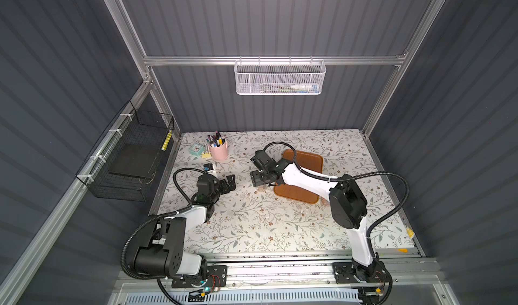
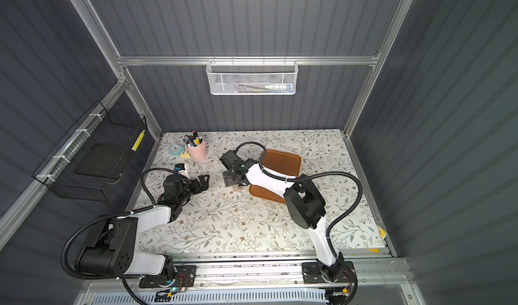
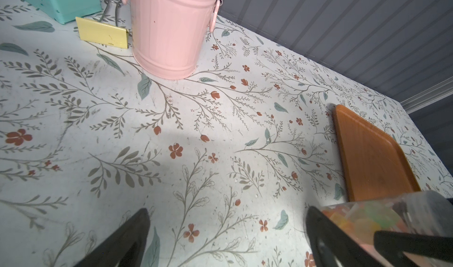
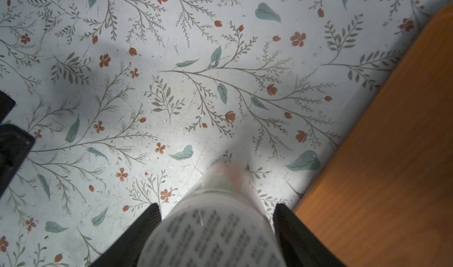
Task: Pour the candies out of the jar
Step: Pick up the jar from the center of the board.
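1. Right gripper [image 4: 217, 209] points down at the floral table [image 4: 171, 94]. Its black fingers [image 4: 144, 231] stand close on either side of the jar [image 4: 215, 238], but I cannot tell whether they press on it.
2. Left gripper [image 3: 228, 210] hovers low, near the jar on its left. Its jaws are spread wide with only bare table between them.
3. Only the right wrist view shows the jar's printed label, which is blurred. Only the left wrist view shows the candies [image 3: 362, 219], a packed mix of orange, yellow and green behind the clear wall. In both top views the right gripper hides most of the jar.
4. The jar rests on the table, off the wooden tray [image 4: 392, 155] and just beside the tray's left edge at the near corner. Its long axis runs from the right wrist camera down to the tabletop, roughly upright. I cannot tell which end is the mouth.
5. The tray extends farther back.
6. At the far left stands a pink pail [image 3: 169, 32] holding pens [image 1: 214, 139]. A yellow binder clip [image 3: 103, 32] lies just beside it, and a teal clock [image 3: 63, 3] sits next to the clip.
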`<state>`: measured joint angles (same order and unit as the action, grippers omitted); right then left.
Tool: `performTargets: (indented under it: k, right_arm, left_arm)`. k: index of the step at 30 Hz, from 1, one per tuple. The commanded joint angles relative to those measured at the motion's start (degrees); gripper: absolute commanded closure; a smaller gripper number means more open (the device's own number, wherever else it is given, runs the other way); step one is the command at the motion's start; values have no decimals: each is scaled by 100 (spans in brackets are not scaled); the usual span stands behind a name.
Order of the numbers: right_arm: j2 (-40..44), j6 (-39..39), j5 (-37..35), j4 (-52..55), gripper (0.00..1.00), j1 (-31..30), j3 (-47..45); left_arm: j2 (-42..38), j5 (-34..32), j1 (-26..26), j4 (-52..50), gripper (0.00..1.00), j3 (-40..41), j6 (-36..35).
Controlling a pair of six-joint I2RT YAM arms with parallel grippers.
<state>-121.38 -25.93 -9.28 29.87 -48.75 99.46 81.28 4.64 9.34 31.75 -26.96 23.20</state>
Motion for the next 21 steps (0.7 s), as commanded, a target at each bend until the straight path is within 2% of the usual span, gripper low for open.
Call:
performTargets:
  k: [1,7,14,17,21]
  right_arm:
    - [-55,-87,-113,-117,30,-18,48]
    - [-47,-6,-168,-236,42,-12,109]
    - [488,292,-13,-326,46,111,-104]
    - [867,449,639,-296,47,440,-222]
    - [1329,601,2050,-118,48,1089,-343]
  left_arm:
    - [35,206,14,-166,1,-212,-15]
    - [-9,392,109,-274,1,-299,-146]
    - [-123,673,407,-604,1,-549,-521]
    - [-171,1146,603,-652,1,-701,-815]
    - [-184,1758,909,-648,1,-918,-1116]
